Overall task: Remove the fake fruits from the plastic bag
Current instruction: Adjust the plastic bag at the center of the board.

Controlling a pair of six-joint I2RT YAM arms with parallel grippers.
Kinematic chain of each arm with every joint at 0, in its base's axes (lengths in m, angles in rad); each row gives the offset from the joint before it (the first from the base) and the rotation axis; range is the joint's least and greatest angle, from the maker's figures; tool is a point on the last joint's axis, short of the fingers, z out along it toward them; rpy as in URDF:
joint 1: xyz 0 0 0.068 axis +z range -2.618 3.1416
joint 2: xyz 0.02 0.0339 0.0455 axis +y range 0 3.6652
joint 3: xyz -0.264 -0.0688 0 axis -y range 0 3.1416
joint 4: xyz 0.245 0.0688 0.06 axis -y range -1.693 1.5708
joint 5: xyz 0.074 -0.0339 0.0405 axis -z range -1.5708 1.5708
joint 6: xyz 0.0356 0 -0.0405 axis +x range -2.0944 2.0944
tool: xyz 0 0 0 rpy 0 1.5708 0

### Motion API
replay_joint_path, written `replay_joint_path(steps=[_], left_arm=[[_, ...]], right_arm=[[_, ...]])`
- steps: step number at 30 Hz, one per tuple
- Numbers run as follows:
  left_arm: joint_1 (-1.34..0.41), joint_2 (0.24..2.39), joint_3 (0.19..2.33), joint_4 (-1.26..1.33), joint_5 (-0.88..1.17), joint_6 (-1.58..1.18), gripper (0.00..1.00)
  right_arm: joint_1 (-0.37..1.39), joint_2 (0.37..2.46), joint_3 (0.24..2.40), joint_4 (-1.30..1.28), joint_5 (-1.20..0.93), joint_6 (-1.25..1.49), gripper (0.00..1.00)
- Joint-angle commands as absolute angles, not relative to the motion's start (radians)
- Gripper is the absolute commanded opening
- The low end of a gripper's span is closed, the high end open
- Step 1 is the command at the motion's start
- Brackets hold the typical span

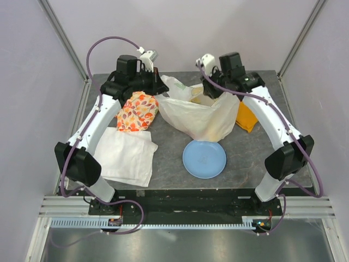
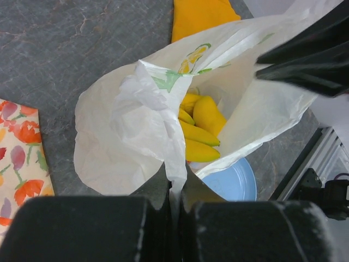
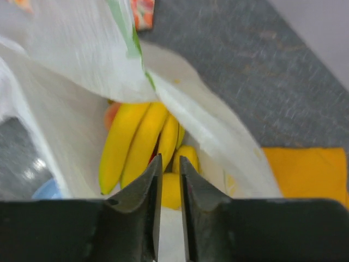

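**Bag held open for a reach into its mouth.** The plastic bag [image 2: 114, 142] is shown at the middle of the surface [image 1: 251, 164], just behind the blue plate [image 1: 204, 158]. A fold of its rim is clamped between the left fingers [image 2: 109, 226], which are closed on the film. The fake fruits lie inside: a bunch of yellow bananas [image 3: 136, 142], with a reddish fruit [image 3: 112, 114] partly hidden behind it. The right fingers [image 3: 144, 196] are held narrowly apart over the opening, with nothing between them. The bananas lie straight ahead of and below the fingertips. The long axis of the bunch runs roughly along the slit between the fingers, so it is crossed by their closing line. The right arm is judged the nearer for the pick. A green and yellow print is carried on the bag; no writing can be read.
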State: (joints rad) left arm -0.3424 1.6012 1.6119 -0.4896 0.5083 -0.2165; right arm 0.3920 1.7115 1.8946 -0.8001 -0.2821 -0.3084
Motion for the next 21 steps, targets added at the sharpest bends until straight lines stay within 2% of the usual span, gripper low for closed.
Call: replay_joint_path(steps=[1,3,6,11,14,17,21], left_arm=[[-0.345,1.721,1.811,-0.5,0.515,-0.247,0.02],[-0.341,1.794,1.912,-0.526,0.496,-0.232,0.02],[-0.333,1.881,2.071,-0.514,0.457,-0.249,0.02],[-0.325,1.919,2.249,-0.42,0.385,-0.187,0.02],[-0.305,1.939,2.357,-0.361,0.365,-0.164,0.01],[-0.301,1.934,2.43,-0.315,0.336,-0.117,0.01],[-0.301,1.847,2.409,-0.327,0.385,-0.074,0.02]], right_arm=[[0.388,1.729,1.692,-0.871,-0.167,-0.454,0.22],[0.374,1.764,1.692,-0.859,-0.128,-0.527,0.2],[0.327,1.903,1.807,-0.851,-0.057,-0.535,0.18],[0.256,2.213,2.283,-0.903,0.035,-0.469,0.16],[0.229,2.308,2.523,-0.888,0.093,-0.472,0.16],[0.224,2.266,2.533,-0.79,0.117,-0.491,0.18],[0.224,2.122,2.346,-0.638,0.095,-0.48,0.19]])
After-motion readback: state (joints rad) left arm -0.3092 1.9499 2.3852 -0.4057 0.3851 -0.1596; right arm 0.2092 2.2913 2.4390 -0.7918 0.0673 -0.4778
